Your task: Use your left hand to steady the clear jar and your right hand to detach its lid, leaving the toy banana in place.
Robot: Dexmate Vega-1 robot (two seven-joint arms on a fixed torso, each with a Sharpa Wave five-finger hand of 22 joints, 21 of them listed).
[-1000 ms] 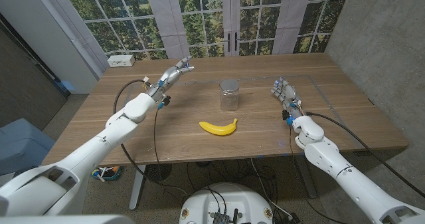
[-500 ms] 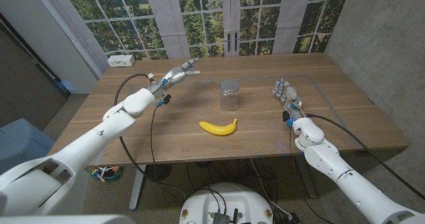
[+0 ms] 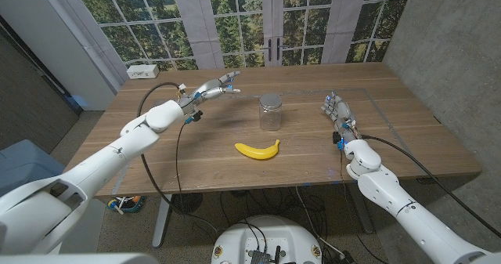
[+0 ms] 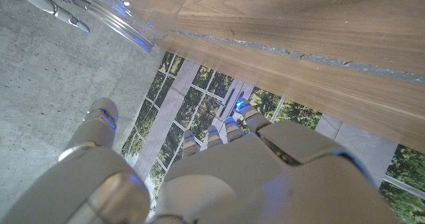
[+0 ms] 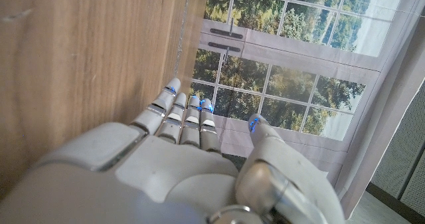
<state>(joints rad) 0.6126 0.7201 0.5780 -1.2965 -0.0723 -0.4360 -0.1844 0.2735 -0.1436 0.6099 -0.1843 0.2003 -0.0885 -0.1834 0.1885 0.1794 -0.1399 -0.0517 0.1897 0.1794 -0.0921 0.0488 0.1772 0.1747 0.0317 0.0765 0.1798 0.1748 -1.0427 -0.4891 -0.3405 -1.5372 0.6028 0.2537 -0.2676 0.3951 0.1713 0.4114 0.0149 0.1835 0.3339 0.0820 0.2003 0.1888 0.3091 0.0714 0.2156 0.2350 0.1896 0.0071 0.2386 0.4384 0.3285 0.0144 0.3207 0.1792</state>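
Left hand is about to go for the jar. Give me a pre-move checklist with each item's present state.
1. Lid on the clear jar: ok, in place.
2. Jar upright on the table: ok.
3. Left hand free: ok, fingers apart, holding nothing, not yet at the jar.
4. Right hand free: ok, open, off to the jar's side.
5. Toy banana clear of the jar: ok, in front of it, not touching.
6. How tightly the lid sits: cannot tell.
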